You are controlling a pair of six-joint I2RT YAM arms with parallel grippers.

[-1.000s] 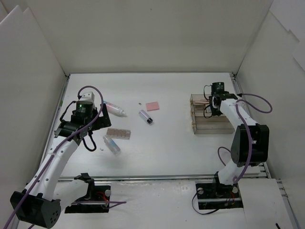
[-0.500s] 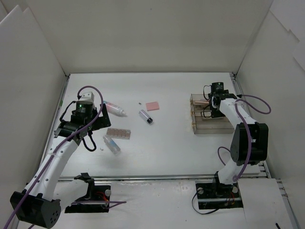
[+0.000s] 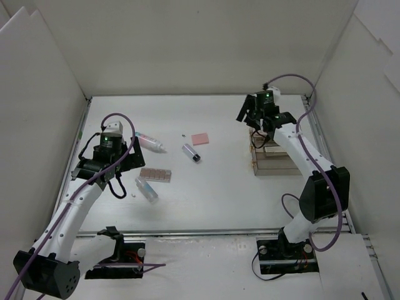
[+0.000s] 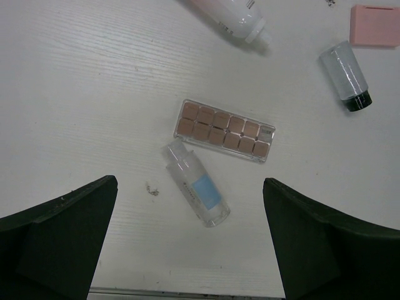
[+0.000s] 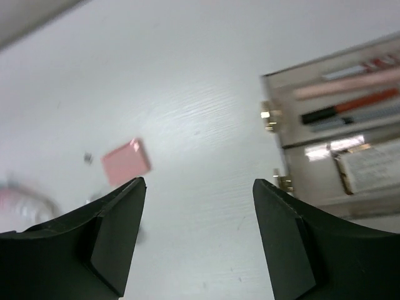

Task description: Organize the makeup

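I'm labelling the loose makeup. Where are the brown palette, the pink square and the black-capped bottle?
brown palette (image 4: 225, 131): left wrist view, centre of its pans.
pink square (image 4: 375, 25): left wrist view, middle of its top face.
black-capped bottle (image 4: 345, 72): left wrist view, clear body.

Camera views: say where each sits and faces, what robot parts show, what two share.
Top external: above and behind the bases, looking down on the table; both arms show.
Left wrist: on left arm, straight down at the brown palette; left tool's fingers at bottom corners.
Right wrist: on right arm, slanted toward the acrylic box; right tool's fingers below.
Shared: pink square in both wrist views.
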